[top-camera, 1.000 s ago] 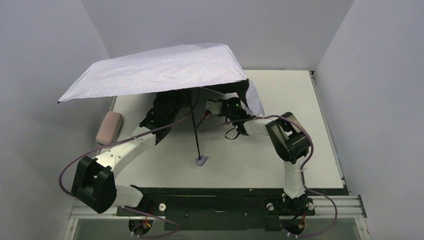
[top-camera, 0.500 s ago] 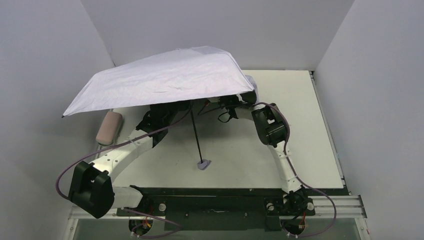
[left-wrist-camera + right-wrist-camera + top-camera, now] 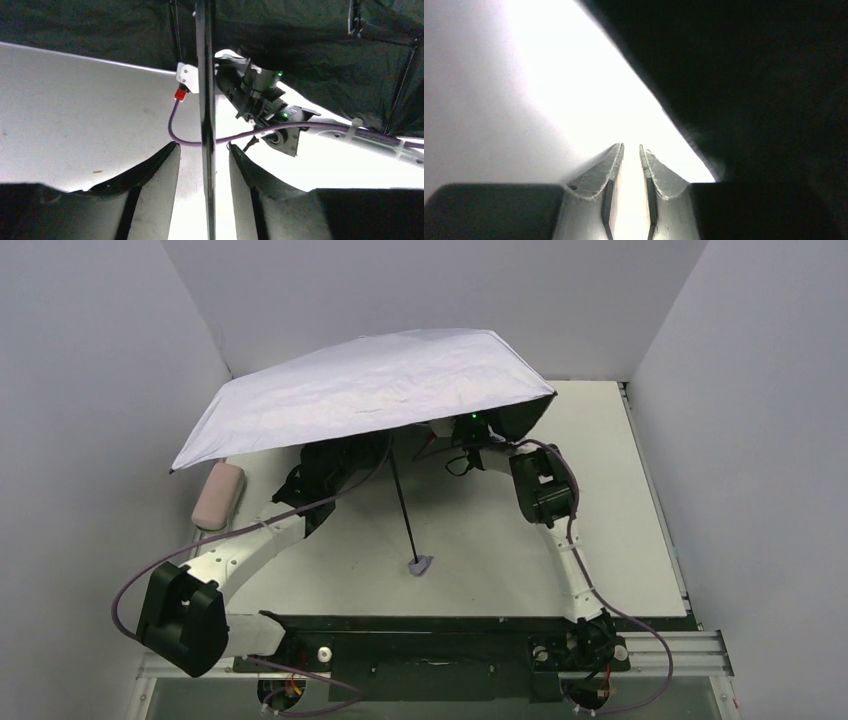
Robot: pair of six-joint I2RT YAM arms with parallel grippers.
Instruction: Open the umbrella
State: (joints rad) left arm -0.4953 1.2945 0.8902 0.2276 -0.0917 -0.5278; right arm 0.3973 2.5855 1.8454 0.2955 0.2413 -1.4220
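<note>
The umbrella's pale lilac canopy (image 3: 370, 390) is spread wide above the back of the table. Its thin black shaft (image 3: 402, 508) slants down to the small lilac handle (image 3: 420, 565), which rests on the table. My left gripper (image 3: 202, 145) is open under the canopy. Its jaws straddle the shaft (image 3: 206, 75) with a gap on each side. My right gripper (image 3: 631, 146) is under the canopy's right side beside the black inner fabric (image 3: 749, 75). Its jaws stand a narrow slit apart with nothing between them. My right wrist (image 3: 470, 430) also shows in the left wrist view (image 3: 260, 95).
A pale pink-beige capsule case (image 3: 218, 495) lies at the table's left edge, partly under the canopy's low left corner. The white table (image 3: 600, 500) is boxed in by grey walls on the left, back and right. Purple cables loop along both arms.
The canopy has shifted right and risen, and its hanging right flap is now stretched out. The handle has slid a little right. My right arm has reached further under the canopy.
</note>
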